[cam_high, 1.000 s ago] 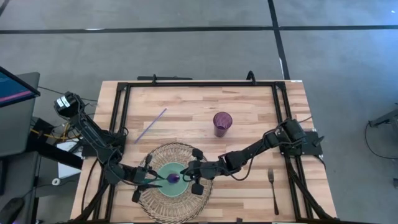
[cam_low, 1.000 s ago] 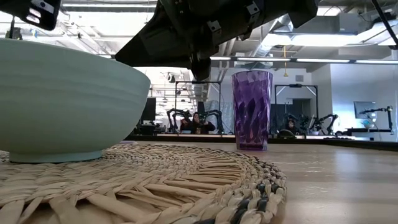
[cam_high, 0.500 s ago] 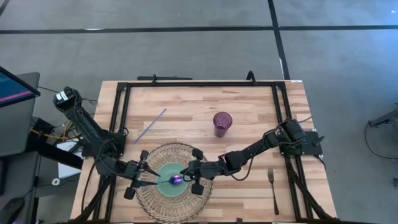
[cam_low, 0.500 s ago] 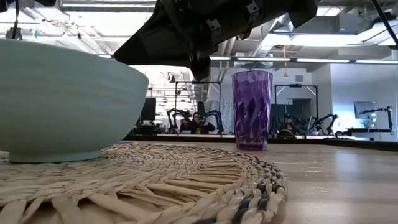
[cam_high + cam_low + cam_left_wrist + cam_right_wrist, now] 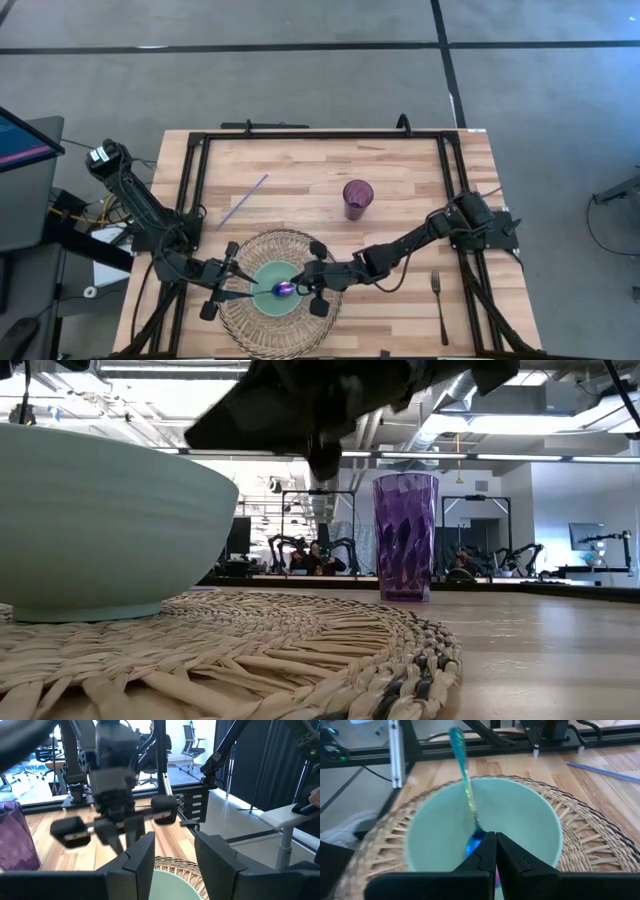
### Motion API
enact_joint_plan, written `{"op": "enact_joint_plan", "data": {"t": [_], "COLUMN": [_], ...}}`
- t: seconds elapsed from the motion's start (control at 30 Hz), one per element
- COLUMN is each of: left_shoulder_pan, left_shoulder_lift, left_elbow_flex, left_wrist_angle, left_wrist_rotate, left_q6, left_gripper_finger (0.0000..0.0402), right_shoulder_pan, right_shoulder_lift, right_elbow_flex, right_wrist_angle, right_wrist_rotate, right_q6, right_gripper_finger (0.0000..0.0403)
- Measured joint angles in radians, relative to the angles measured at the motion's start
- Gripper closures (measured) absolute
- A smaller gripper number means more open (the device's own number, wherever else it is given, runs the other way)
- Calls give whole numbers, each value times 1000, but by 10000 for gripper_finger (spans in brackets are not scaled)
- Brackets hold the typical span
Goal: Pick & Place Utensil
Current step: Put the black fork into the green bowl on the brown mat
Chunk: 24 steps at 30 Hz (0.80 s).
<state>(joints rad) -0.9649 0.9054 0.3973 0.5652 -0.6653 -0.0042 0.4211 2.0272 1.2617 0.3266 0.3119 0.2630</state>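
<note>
On the plank-wood table (image 5: 400,170), the left gripper (image 5: 228,288) waits with fingers spread at the round woven mat (image 5: 262,330), whose smooth pale-green bowl (image 5: 262,277) holds the iridescent spoon (image 5: 465,785) beneath the right gripper (image 5: 304,286), fingers pressed together, with a faceted purple cup (image 5: 358,197) beyond.

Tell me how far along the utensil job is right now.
Not yet done: the spoon leans in the bowl, which sits on the woven mat. In hand: the right gripper is shut over the bowl's rim, spoon bowl-end at its fingertips; the left gripper is open beside the bowl. Left: the fork lies untouched by the table's right edge, the straw and cup too.
</note>
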Motion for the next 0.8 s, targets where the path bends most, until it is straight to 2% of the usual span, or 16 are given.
{"op": "enact_joint_plan", "data": {"t": [0.2,0.3,0.4,0.53,0.8], "left_shoulder_pan": [2,2,2,3,55], "left_shoulder_lift": [0,0,0,0,0], "left_elbow_flex": [0,0,0,0,0], "left_wrist_angle": [2,5,5,5,20], "left_wrist_rotate": [0,0,0,0,0], "left_q6": [0,0,0,0,99], "left_gripper_finger": [261,261,261,261,261], "right_shoulder_pan": [45,67,85,111,189], "right_shoulder_lift": [-90,-139,-183,-213,-213], "right_elbow_flex": [0,0,1,1,1], "right_wrist_angle": [-124,-241,-411,-662,-1042], "right_wrist_rotate": [0,2,2,-7,-275], "right_q6": [7,90,265,592,1105], "right_gripper_finger": [403,403,403,389,338]}}
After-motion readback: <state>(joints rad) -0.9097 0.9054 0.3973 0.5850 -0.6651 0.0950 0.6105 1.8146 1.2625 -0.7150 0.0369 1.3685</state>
